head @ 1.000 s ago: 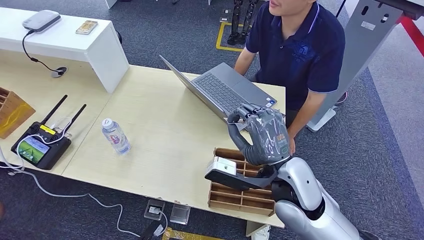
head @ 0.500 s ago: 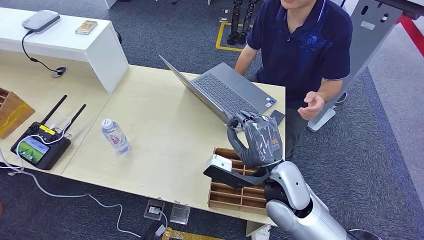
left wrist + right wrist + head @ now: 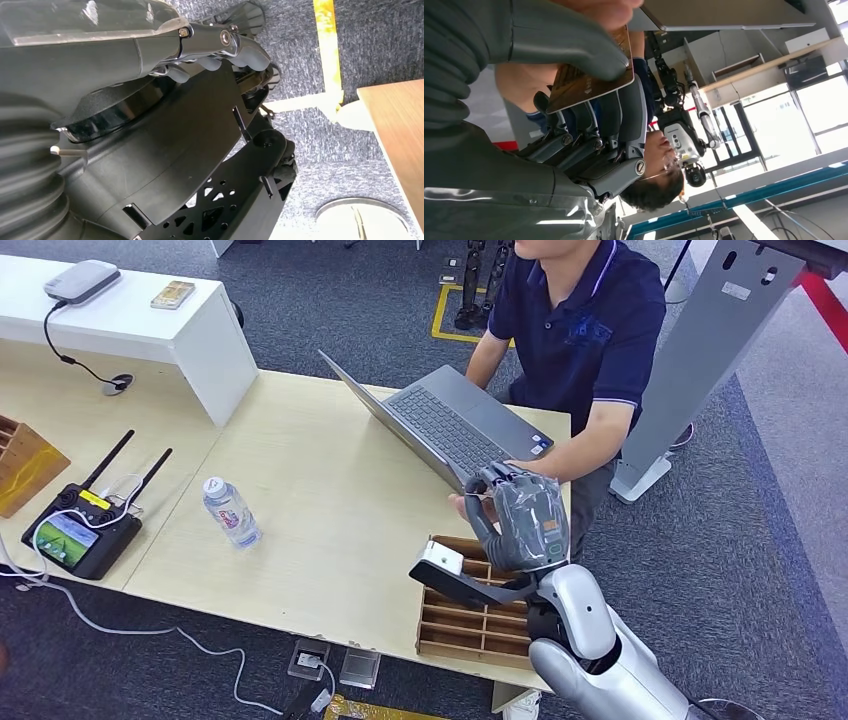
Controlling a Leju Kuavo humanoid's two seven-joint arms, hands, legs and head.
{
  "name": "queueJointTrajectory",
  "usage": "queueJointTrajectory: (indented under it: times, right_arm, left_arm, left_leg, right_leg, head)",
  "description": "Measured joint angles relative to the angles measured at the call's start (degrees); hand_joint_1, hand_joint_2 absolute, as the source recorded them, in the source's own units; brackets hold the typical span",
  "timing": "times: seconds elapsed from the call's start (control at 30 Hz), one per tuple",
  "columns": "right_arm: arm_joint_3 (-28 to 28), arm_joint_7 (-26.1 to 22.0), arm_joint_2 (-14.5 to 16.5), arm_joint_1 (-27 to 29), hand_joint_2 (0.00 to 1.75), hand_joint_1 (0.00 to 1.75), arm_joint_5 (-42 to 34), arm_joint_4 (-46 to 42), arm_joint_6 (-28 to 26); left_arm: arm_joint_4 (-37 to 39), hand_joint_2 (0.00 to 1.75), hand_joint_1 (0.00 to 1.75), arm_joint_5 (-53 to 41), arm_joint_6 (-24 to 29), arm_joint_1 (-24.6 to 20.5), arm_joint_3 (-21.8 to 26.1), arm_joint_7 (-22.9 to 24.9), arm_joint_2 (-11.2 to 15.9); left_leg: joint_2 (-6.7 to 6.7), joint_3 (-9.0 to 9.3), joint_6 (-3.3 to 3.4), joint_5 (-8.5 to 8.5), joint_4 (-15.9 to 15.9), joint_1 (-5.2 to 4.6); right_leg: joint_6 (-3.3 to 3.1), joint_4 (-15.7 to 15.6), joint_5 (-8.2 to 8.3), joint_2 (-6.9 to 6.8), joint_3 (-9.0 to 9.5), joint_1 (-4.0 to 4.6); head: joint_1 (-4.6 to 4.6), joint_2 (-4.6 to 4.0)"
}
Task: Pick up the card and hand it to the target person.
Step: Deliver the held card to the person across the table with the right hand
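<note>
My right hand (image 3: 520, 520) is up over the near corner of the surface (image 3: 330, 510), thumb pressed onto the card (image 3: 589, 75) with the fingers (image 3: 614, 117) backing it from the other side, so the card is pinched, gold face showing in the right wrist view. And here comes the change: half a second ago the person's hand (image 3: 470, 502) was raised off to the side, away from me; now it has swung in and sits right at my fingertips, touching or just about touching the card's far edge. That reads to me as the handover arriving. My next job, I judge, is to let go once the pull is firm.

My left hand (image 3: 220, 45) hangs down by my body over the carpet; it is spread open and empty.

Around me: the open laptop (image 3: 450, 425) lies just beyond the exchange, the wooden divider tray (image 3: 480, 625) right beneath my wrist, a water bottle (image 3: 232, 512) and a controller (image 3: 80, 530) well off to the left. The laptop's edge is the one thing crowding the handover.
</note>
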Motion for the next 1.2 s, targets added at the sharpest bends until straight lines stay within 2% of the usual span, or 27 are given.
queueJointTrajectory:
  times: [0.53,0.67,0.9,1.2]
  right_arm:
    - [-0.6,0.1,0.1,0.0,1.75,1.43,-1.5,4.7,-0.7]
    - [-1.1,-0.9,0.1,0.1,1.75,0.0,-5.7,4.9,-1.0]
    - [-2.5,-2.6,0.1,1.8,1.75,0.0,-13.4,3.8,-1.2]
    - [-7.3,-6.9,-1.1,8.3,1.75,0.0,-36.6,-2.9,2.8]
  left_arm:
    - [0.0,1.75,0.0,-0.7,-0.6,0.0,0.0,-0.4,0.0]
    - [0.0,0.0,0.0,-0.2,-0.6,0.3,0.0,-0.8,0.0]
    - [0.0,0.0,0.0,0.3,0.0,0.4,0.0,-0.6,0.0]
    - [0.0,0.0,0.0,2.0,1.1,0.6,0.1,-1.1,0.0]
  left_leg:
    - [0.01,-0.01,0.0,0.0,0.0,0.0]
    - [0.03,0.0,0.0,0.0,0.0,0.0]
    - [0.03,0.01,0.0,0.0,0.0,0.0]
    - [0.03,0.02,0.0,0.0,0.0,0.0]
  right_leg:
    - [0.0,0.0,0.0,0.01,-0.02,0.0]
    - [0.0,0.0,0.0,0.02,-0.02,0.0]
    - [0.0,0.0,0.0,0.01,-0.01,0.0]
    - [0.0,0.0,0.0,0.01,-0.02,0.0]
  head:
    - [-0.01,0.0]
    - [0.0,0.0]
    - [0.04,0.0]
    - [0.01,0.0]
